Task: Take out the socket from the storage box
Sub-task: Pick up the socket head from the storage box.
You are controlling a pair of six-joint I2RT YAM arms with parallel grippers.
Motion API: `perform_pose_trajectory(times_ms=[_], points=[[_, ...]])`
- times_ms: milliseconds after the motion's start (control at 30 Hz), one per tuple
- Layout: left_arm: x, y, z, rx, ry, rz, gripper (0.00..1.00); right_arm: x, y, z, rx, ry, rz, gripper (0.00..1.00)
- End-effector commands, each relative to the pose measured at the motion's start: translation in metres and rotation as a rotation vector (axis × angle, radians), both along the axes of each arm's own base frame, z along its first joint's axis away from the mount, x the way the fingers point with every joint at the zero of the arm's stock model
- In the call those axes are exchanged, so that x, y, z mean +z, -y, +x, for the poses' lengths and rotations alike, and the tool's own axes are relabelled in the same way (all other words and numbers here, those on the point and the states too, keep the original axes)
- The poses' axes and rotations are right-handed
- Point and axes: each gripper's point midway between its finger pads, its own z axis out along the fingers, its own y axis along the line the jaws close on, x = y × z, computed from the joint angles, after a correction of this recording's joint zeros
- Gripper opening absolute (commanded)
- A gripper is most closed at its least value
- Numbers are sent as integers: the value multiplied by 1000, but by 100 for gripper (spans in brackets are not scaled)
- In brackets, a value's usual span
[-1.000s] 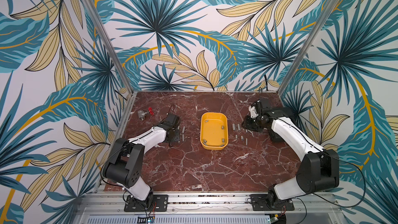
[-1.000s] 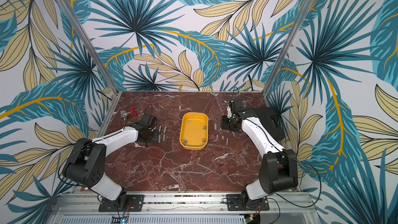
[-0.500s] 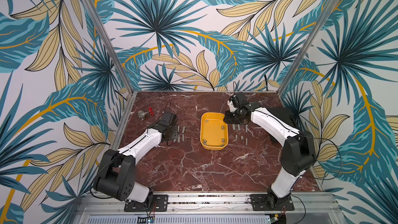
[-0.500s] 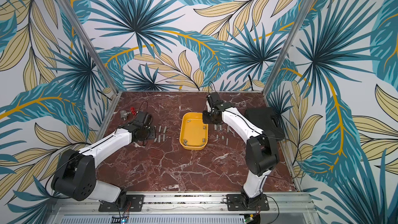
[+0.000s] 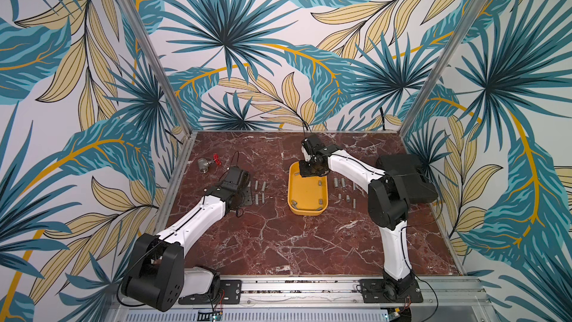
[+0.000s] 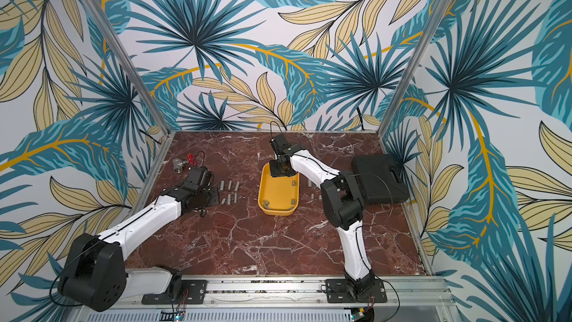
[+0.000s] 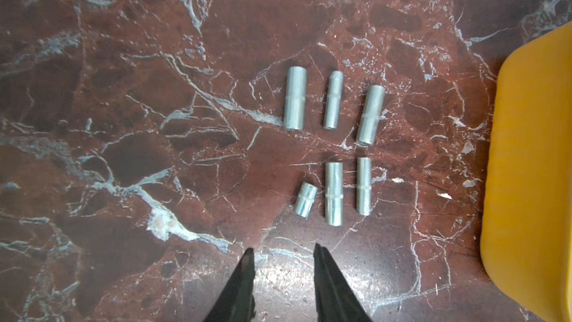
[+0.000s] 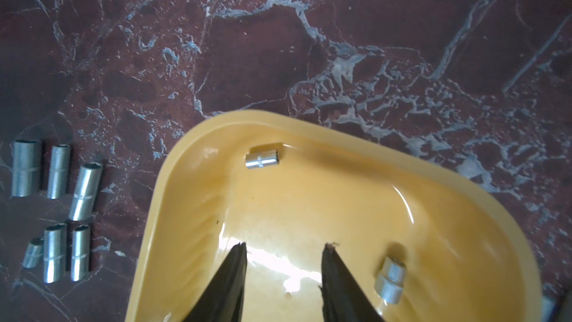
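Over the far end of the box (image 5: 307, 195), in both top views, the right claw (image 5: 310, 171) hovers, likely to pick.

Left wrist: left claw (image 7: 283, 249) spread and empty beside six sockets (image 7: 332, 147) lined up on the table (image 7: 123, 88).

Right wrist: right claw spread and empty inside the box, a socket (image 8: 390, 280) just beside it and a second socket (image 8: 263, 157) by the wall.

No writing is legible.

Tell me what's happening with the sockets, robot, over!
Left gripper open, empty. Right gripper open over yellow tray. Socket lies loose inside tray, untouched. Nothing in the way.
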Motion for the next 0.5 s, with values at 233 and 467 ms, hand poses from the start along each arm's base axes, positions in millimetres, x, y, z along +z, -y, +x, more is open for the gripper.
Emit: perform_pose_trajectory(times_ms=[233,467], points=[[-7,1,-6,25,7,-52,35,-21,-21,20,39,43,-43,42],[-12,1,-12,37,0,-66,36,-34,-28,24,56,39,-50,42]])
